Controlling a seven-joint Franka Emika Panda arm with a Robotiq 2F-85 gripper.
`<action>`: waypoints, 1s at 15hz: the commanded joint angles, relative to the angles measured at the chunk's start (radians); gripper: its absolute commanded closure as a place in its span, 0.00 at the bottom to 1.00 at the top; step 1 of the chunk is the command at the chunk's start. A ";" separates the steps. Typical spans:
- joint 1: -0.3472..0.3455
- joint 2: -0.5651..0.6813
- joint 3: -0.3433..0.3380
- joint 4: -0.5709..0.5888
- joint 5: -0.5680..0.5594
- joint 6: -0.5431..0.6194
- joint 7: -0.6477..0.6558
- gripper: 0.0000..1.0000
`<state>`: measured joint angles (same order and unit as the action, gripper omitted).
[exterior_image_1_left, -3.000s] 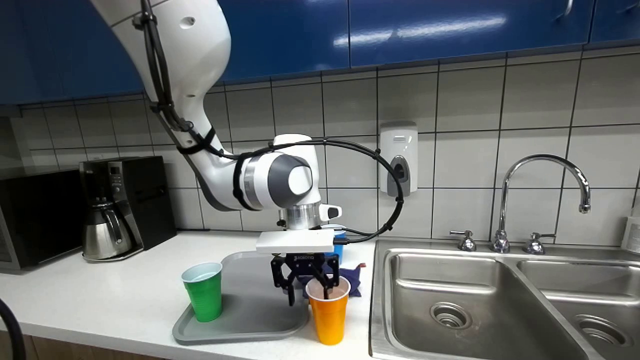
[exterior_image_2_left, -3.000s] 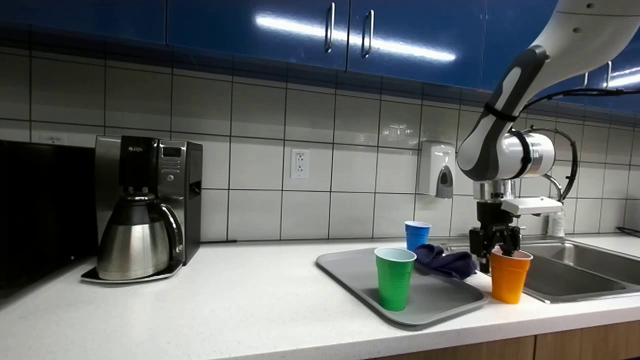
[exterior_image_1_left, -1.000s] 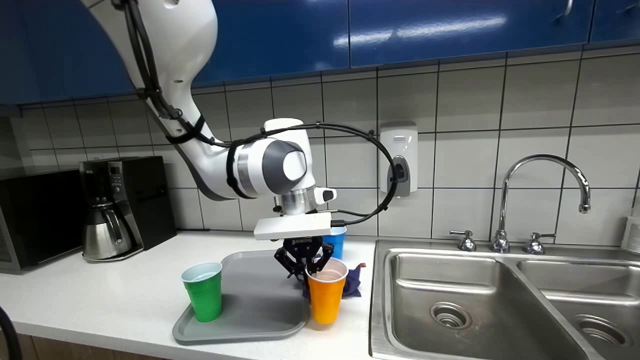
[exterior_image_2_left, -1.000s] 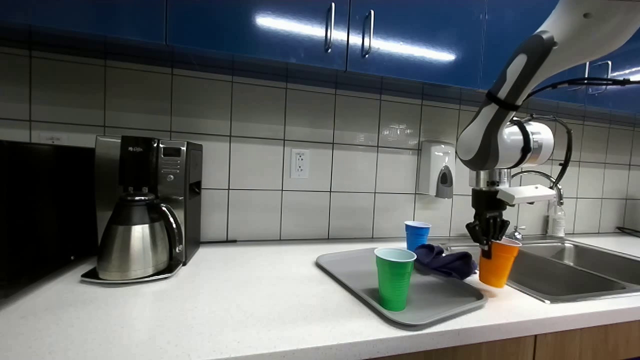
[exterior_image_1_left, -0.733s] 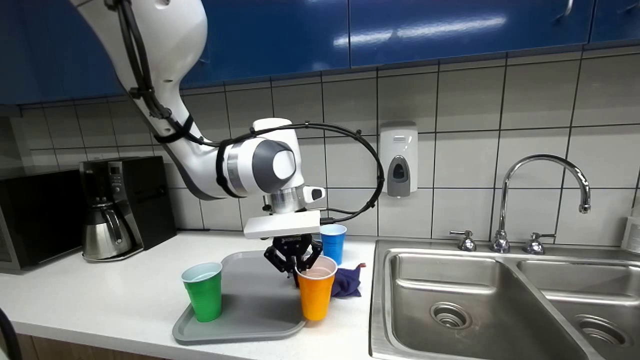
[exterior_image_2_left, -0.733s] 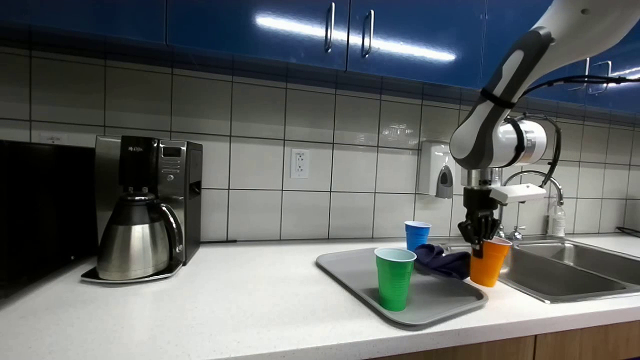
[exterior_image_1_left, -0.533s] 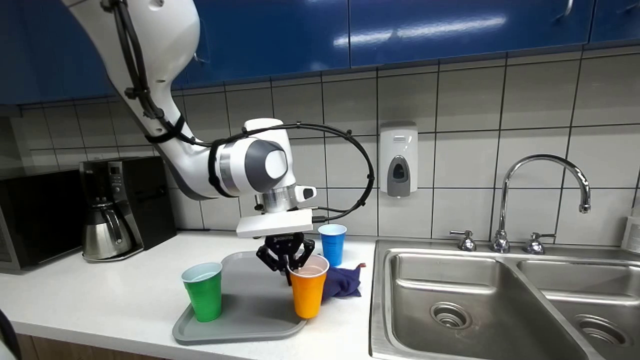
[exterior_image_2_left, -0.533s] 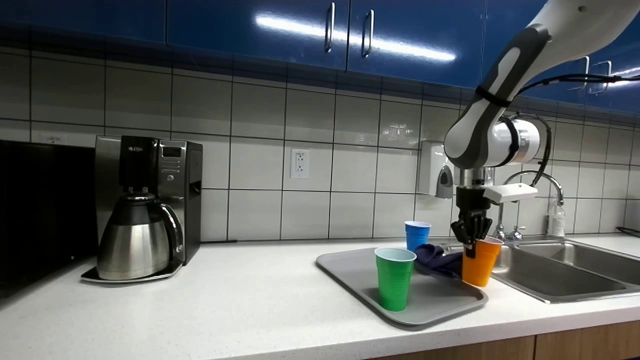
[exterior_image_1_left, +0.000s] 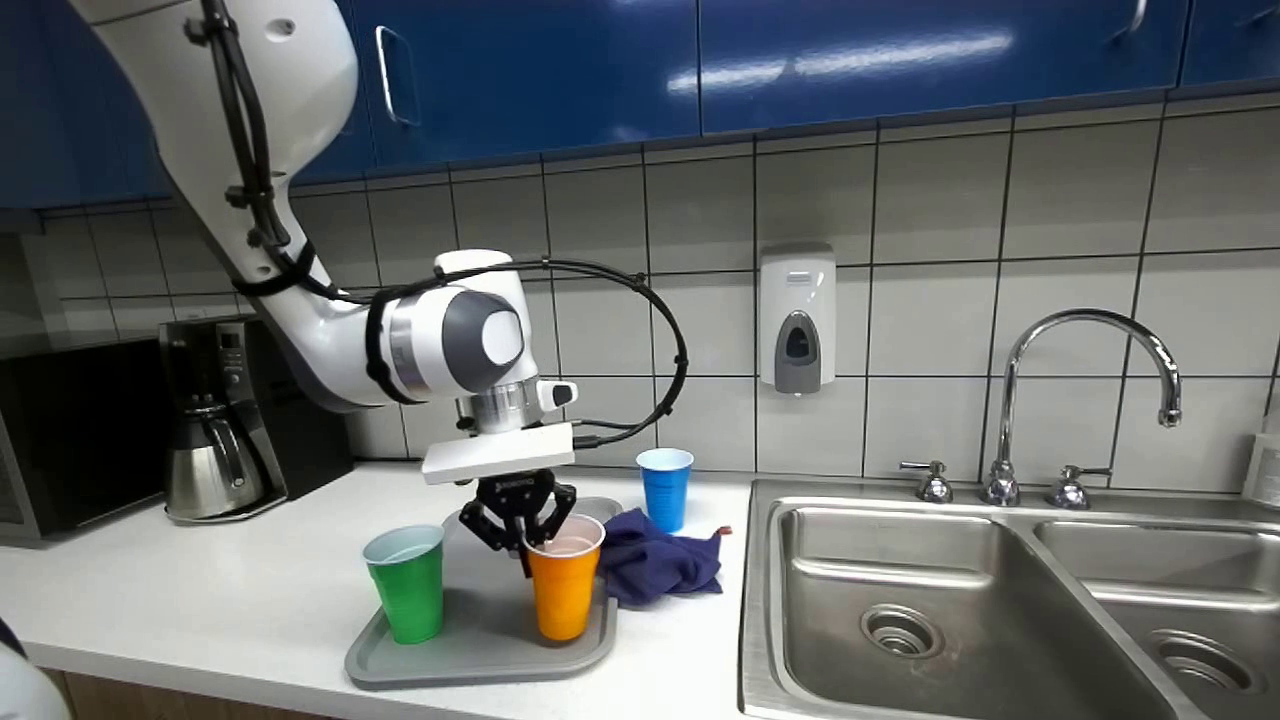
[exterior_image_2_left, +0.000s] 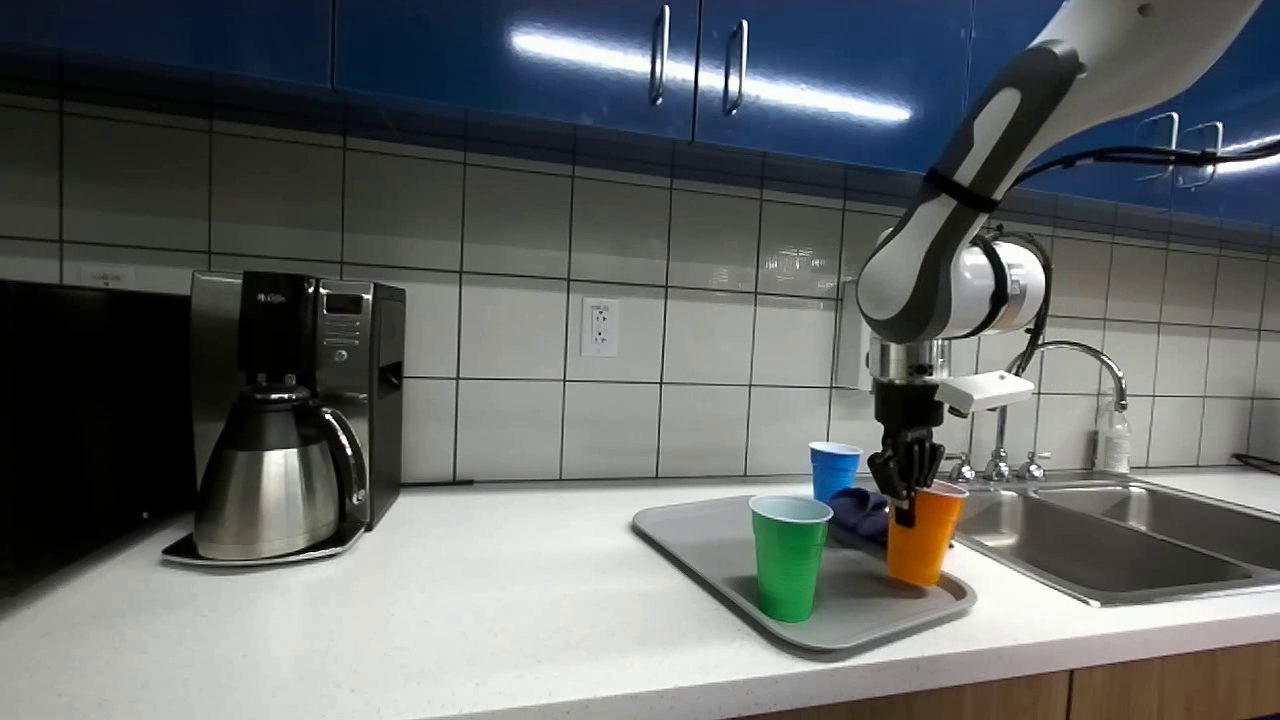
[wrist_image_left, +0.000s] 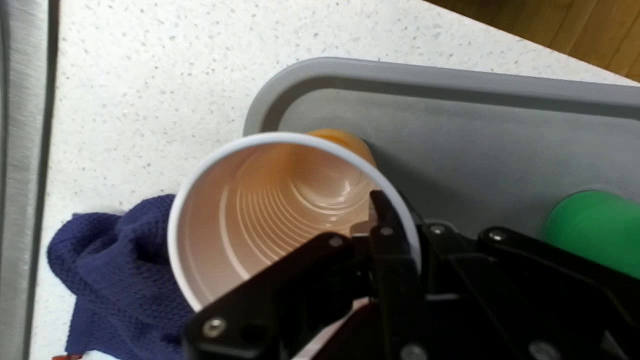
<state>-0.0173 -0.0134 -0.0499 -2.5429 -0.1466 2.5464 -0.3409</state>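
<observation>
Orange cup observed tilted over the tray, your tool pinching one side of its rim; should you release it before the base sits flat, it may topple.

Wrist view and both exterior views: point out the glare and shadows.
In both exterior views, bright glare streaks the blue cabinets; in the wrist view, small glints show inside the orange cup, and shadow darkens the gray tray beside it.

Glossy blue cabinets — a streak of light across them — over pale wall tiles.
</observation>
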 joint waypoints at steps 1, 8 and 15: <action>0.015 -0.040 0.027 -0.037 -0.024 0.004 0.030 0.99; 0.021 -0.037 0.035 -0.054 -0.161 0.024 0.123 0.99; 0.020 -0.030 0.035 -0.066 -0.220 0.030 0.142 0.99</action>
<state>0.0087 -0.0145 -0.0234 -2.5837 -0.3282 2.5639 -0.2344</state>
